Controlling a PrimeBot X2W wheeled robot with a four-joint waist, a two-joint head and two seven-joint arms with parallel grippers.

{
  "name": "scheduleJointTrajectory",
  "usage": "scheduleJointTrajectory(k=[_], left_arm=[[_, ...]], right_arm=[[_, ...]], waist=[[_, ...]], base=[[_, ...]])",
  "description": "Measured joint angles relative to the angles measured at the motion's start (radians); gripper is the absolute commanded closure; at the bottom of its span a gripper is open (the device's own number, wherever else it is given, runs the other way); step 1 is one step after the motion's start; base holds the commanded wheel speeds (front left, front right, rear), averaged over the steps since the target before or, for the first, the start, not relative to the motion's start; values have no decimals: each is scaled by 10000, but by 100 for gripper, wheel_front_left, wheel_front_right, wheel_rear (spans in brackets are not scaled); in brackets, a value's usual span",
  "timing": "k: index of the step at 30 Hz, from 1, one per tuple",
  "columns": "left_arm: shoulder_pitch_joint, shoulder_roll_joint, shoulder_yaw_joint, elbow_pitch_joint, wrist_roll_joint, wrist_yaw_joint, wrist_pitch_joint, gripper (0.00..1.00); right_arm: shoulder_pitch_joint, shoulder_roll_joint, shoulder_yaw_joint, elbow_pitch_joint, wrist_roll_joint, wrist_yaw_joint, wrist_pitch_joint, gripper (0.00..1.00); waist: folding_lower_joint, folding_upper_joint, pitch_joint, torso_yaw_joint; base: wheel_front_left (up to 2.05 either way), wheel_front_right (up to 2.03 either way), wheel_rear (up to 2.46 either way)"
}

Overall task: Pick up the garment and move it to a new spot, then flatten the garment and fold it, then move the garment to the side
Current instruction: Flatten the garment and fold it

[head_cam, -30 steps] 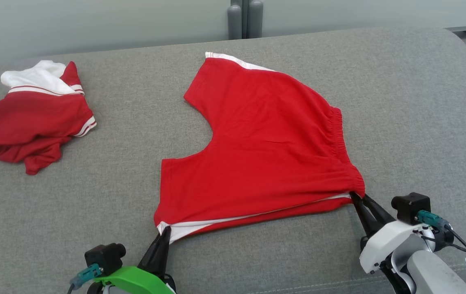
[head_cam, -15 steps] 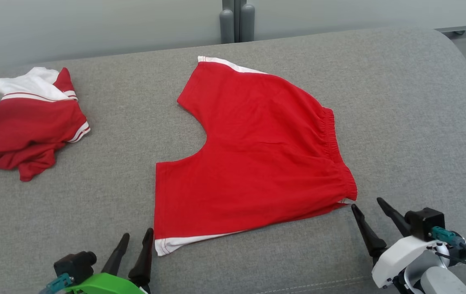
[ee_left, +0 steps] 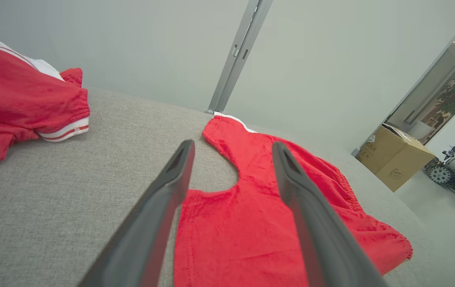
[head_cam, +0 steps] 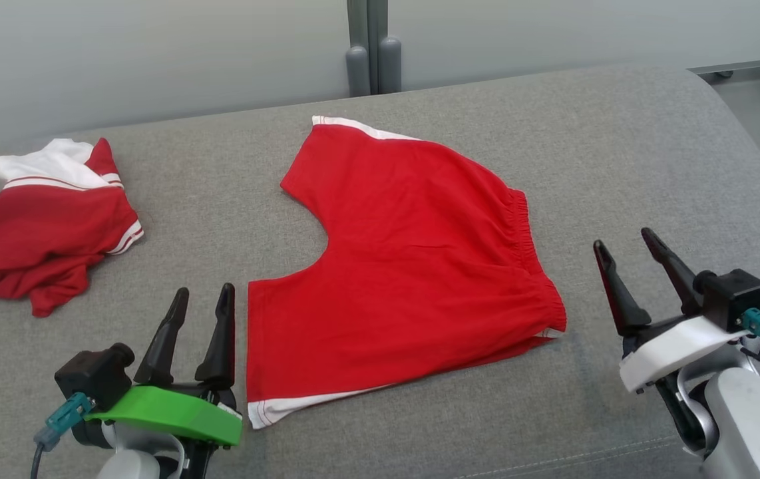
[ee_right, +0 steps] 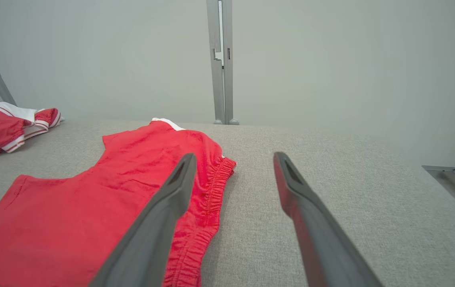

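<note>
Red shorts [head_cam: 413, 266] flat on grey upholstery [head_cam: 653, 153]

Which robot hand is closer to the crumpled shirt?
Left. The left gripper is just right of the crumpled shirt; the right gripper is far off, beyond the red shorts.

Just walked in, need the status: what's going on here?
A two-armed robot is working on the red shorts with white trim, which lie spread flat on the grey fabric surface. The left gripper and the right gripper are both open, either side of the shorts, holding nothing. No fold yet. A crumpled red and white garment lies apart on the left.
</note>
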Motion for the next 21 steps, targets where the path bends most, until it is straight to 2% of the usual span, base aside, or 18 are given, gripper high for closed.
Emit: scheduleJointTrajectory(k=[10, 14, 21], left_arm=[[299, -196, 295, -387, 1110, 602, 0, 0], [652, -236, 481, -652, 1315, 899, -2, 0], [1067, -280, 713, -997, 1626, 1032, -2, 0]], right_arm=[[-98, 125, -535, -750, -23, -418, -2, 0], [-88, 245, -594, -918, -10, -443, -2, 0], [-5, 568, -654, -1026, 88, -566, -2, 0]], waist=[[0, 0, -318, 215], [0, 0, -380, 328], [0, 0, -407, 384]], base=[[0, 0, 0], [0, 0, 0], [0, 0, 0]])
